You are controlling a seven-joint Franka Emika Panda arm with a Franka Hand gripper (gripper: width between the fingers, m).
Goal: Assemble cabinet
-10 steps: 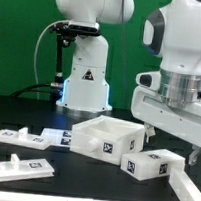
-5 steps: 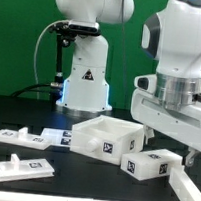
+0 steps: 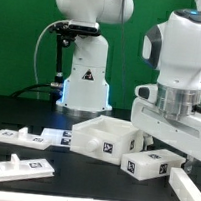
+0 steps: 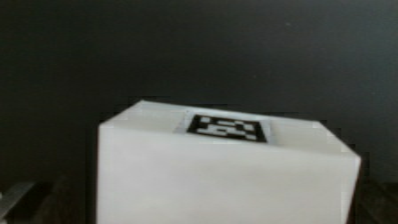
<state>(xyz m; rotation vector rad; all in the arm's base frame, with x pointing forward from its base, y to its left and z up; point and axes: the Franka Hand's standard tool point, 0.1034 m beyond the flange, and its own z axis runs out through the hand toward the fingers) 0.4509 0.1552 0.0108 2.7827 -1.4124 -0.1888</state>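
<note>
Green curtain behind, black table (image 3: 16,115) in front, with the cabinet's parts lying loose on it. The open box body (image 3: 107,135) sits mid-table. A tagged white block (image 3: 150,165) lies just to its right and nearer me, and flat panels (image 3: 24,138) lie well off to the left. The gripper (image 3: 179,123) is down at the right-hand parts; its jaws are open. A tagged block (image 4: 222,170) fills much of the wrist view. My worry is that a finger, already down beside the block, could clip the body's wall and shove it askew.
</note>
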